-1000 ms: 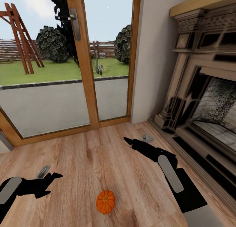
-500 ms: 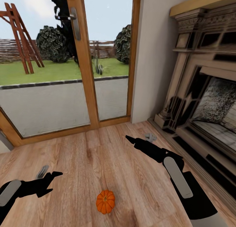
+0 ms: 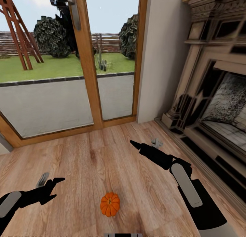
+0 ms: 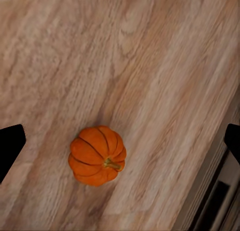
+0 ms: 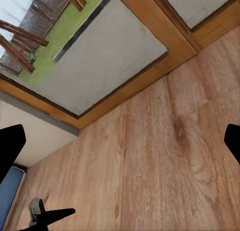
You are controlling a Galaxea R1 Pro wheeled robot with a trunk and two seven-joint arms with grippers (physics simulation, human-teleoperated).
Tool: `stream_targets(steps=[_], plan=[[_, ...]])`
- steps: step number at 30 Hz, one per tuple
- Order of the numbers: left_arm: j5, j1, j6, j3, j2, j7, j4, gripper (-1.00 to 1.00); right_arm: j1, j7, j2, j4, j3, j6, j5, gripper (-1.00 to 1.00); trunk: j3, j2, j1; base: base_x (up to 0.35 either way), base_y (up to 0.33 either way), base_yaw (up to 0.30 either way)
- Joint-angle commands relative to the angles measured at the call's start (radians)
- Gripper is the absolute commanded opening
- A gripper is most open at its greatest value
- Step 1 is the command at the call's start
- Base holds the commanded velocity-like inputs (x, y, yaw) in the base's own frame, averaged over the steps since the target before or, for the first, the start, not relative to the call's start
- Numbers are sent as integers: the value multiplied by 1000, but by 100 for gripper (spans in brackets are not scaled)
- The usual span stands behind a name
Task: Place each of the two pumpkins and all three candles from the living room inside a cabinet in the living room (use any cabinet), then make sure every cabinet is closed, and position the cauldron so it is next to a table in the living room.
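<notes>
— Where is the pumpkin (image 3: pixel 110 204) from your hands?

— I see it on the wooden floor (image 3: pixel 102 155), between my two arms and nearer to my body than both grippers. The left gripper (image 3: pixel 54 185) is beside it on my left, apart from it, not touching. In the left wrist view the pumpkin (image 4: pixel 97 155) lies between the two black fingertips (image 4: pixel 10 146), a little toward one of them, with bare floor around it. Its ribs are clear and the small stem points sideways.

— And the left gripper, how does it stand?

— Wide. In the wrist view each fingertip sits at one border of the frame, with nothing between them but floor and the pumpkin below.

— The right one?

— The right gripper (image 3: pixel 133 145) reaches forward, well apart from the pumpkin, toward the glass door (image 3: pixel 85 59). The small grey piece just beside it, on the fireplace side, is part of the gripper. In the right wrist view the fingertips (image 5: pixel 11 146) are also wide apart and hold nothing.

— What is around you?

— The stone fireplace (image 3: pixel 218 103) is past my right arm. Behind the door is a garden with grass and bushes.
</notes>
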Motion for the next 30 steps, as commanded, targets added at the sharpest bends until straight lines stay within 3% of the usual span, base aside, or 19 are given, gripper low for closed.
stream_targets(steps=[1,9,13,17,22,30], plan=[[-6,-1,4,1,-1,-7,1,100,-1,-1,0,0,1,3,-4,100,-5,-1,0,0,0,0],[-6,-1,0,-13,-6,-12,3,100,-1,0,0,0,1,3,-6,100,-36,-2,4,0,0,0],[-11,-1,-6,-27,-7,-59,3,100,-1,0,0,0,-1,2,-7,100,-51,-3,6,0,0,0],[-67,-1,-34,-33,-8,-105,3,100,-1,0,0,0,-1,2,-7,100,-67,-4,7,0,0,0],[-138,-1,-43,-35,-8,-209,3,100,-1,0,0,2,-2,2,-7,100,-86,-6,10,0,0,0],[-150,-1,-43,-35,-9,-233,3,100,-1,0,0,2,-1,2,-8,100,-116,-7,13,0,0,-15]])
